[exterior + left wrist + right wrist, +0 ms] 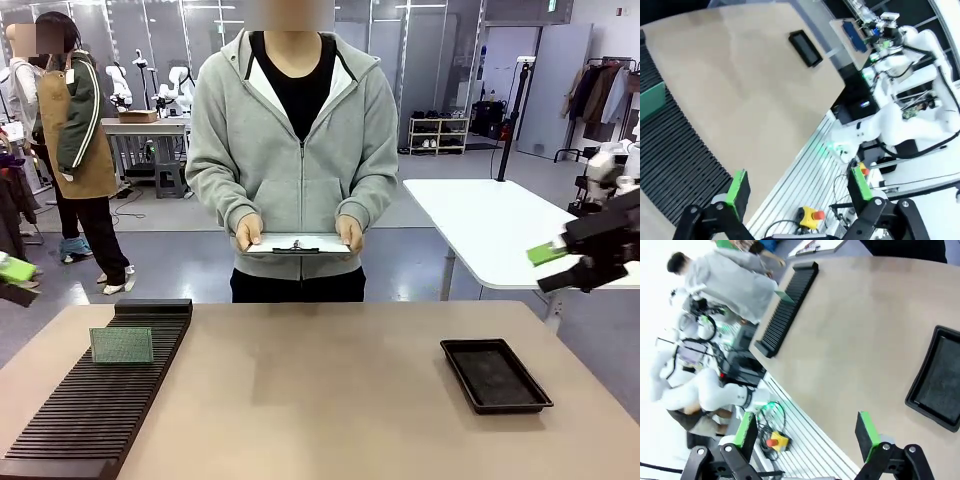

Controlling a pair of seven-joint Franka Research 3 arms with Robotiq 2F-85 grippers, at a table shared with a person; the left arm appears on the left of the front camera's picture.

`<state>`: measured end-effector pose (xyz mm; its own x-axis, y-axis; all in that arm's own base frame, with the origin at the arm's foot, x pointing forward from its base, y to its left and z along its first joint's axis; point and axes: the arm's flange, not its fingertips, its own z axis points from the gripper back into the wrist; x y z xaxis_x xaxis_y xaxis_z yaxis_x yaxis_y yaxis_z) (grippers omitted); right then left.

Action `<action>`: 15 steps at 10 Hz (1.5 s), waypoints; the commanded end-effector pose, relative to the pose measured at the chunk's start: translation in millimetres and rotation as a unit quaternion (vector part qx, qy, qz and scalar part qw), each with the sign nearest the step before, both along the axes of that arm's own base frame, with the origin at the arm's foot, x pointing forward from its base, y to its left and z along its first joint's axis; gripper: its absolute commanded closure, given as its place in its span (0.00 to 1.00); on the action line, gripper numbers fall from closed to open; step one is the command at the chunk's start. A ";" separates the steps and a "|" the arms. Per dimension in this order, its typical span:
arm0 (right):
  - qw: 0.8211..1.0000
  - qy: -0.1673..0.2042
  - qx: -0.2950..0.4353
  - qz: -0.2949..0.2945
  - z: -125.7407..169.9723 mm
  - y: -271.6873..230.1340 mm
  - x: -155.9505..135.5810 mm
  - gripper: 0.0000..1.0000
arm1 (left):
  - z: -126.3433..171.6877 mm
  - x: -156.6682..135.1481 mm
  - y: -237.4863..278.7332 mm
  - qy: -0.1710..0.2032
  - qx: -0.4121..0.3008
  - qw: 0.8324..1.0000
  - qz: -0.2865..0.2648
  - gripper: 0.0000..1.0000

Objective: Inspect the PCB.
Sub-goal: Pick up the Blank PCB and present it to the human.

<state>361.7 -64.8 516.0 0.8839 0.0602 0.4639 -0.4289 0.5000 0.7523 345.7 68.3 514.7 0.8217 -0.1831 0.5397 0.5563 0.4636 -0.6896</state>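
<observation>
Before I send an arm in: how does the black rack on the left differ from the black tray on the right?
The rack is long and ribbed with slots; the tray is short, flat-floored, with a raised rim. The rack holds the PCB standing upright; the tray has no board in it. Both are black and lie flat on the tan table.

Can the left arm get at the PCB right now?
Probably yes: the PCB stands upright in the black rack with nothing above it, and the open left gripper hangs off that same side.
</observation>
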 end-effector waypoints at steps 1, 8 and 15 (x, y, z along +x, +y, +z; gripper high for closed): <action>0.998 -0.001 0.067 -0.021 -16.0 -27.0 -3.5 0.00 | -12.0 2.7 28.7 -0.010 -0.071 0.997 -0.018 0.00; 0.989 0.007 0.133 -0.062 -37.8 -86.9 -32.3 0.00 | -33.2 -7.2 99.0 -0.038 -0.160 0.986 0.018 0.00; 0.981 0.002 0.150 -0.120 -44.1 -126.2 -52.4 0.00 | -26.2 -24.6 119.9 -0.058 -0.160 0.983 0.070 0.00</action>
